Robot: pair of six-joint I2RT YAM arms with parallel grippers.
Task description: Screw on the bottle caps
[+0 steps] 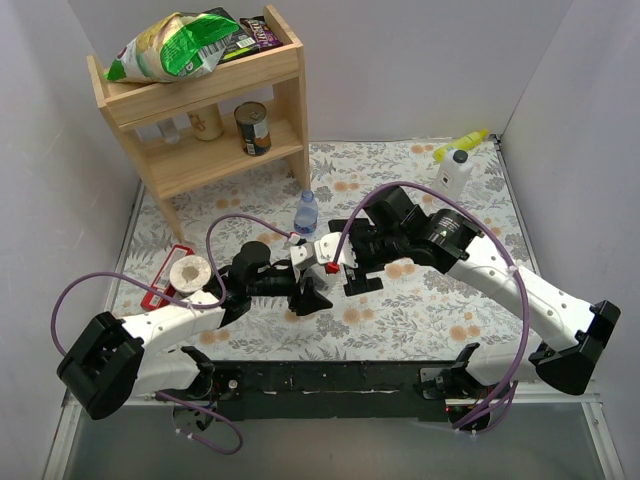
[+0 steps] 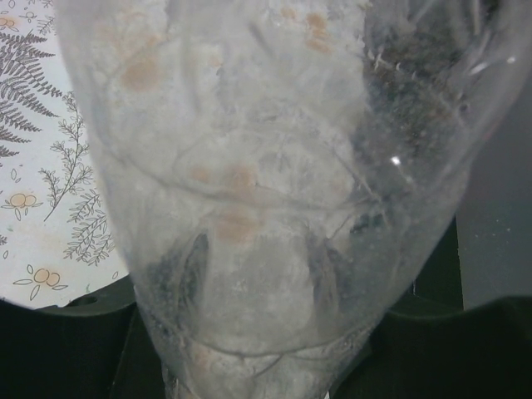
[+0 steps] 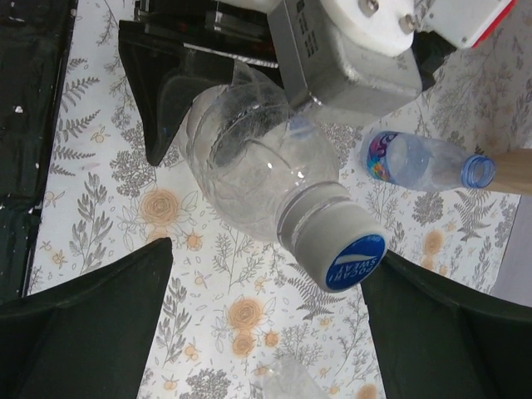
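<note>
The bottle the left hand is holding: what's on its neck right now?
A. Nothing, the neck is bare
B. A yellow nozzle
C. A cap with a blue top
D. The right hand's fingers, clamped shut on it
C: the right wrist view shows the clear bottle gripped by the left hand with a blue-topped cap on its neck. How tight it sits cannot be told.

Cloth point(image 1: 420, 310): white w/ grey fern sprigs + orange flowers. Shelf point(image 1: 200, 95): pale wood. On shelf top, bag point(image 1: 175, 45): green/white/yellow; on its mid board, tin point(image 1: 253, 128): dark w/ orange-yellow label. Just in front of shelf, 2nd bottle point(image 1: 306, 213): clear, blue label. Further in front of shelf, clear bottle point(image 3: 249, 166): see-thru, whitish neck band; cap point(image 3: 353, 262): blue w/ white stripe + lettering. Far right of shelf, white bottle point(image 1: 457, 178), dark cap point(image 1: 468, 140). Arms point(image 1: 520, 285): white + black; cables point(image 1: 240, 218): purple.
</note>
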